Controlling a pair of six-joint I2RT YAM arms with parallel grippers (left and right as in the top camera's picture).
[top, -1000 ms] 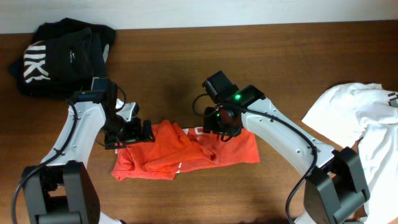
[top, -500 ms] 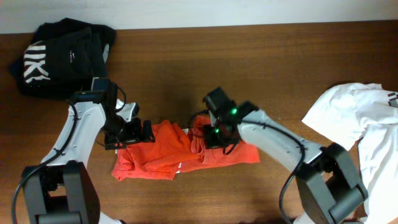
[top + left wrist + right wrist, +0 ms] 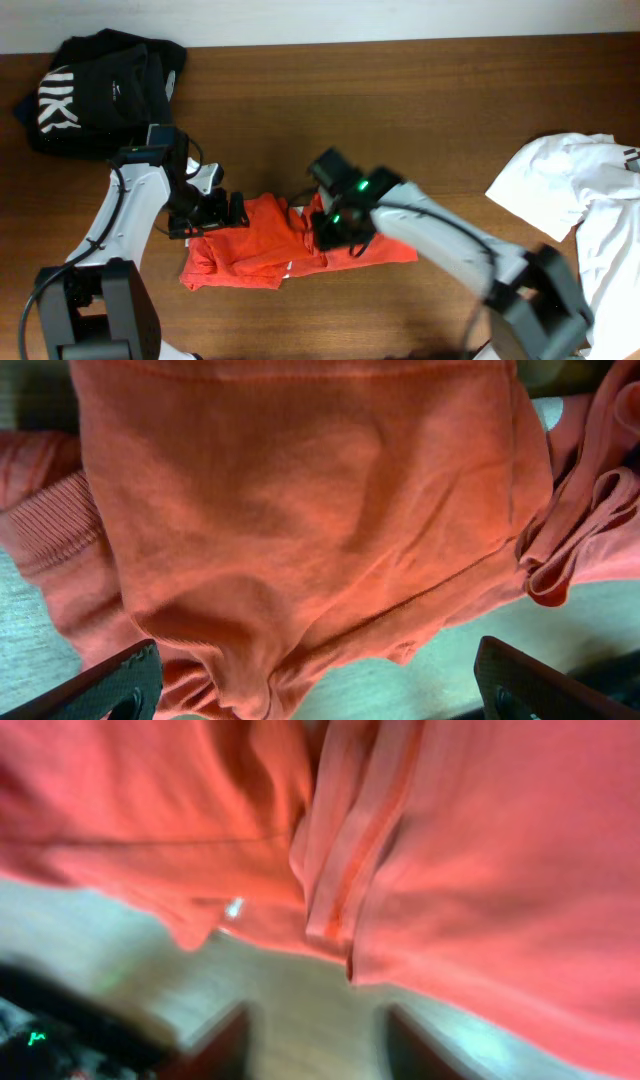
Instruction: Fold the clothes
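The orange shirt (image 3: 262,250) looks light and limp, best pinched at its hem — the left gripper (image 3: 222,213) at its left edge and the right gripper (image 3: 335,230) over its middle both gape empty.

Over 1 second the right gripper (image 3: 334,230) moves left and toward the table's near edge, from the orange shirt's (image 3: 250,245) upper right part to its middle. The cloth there now bunches into a ridge.
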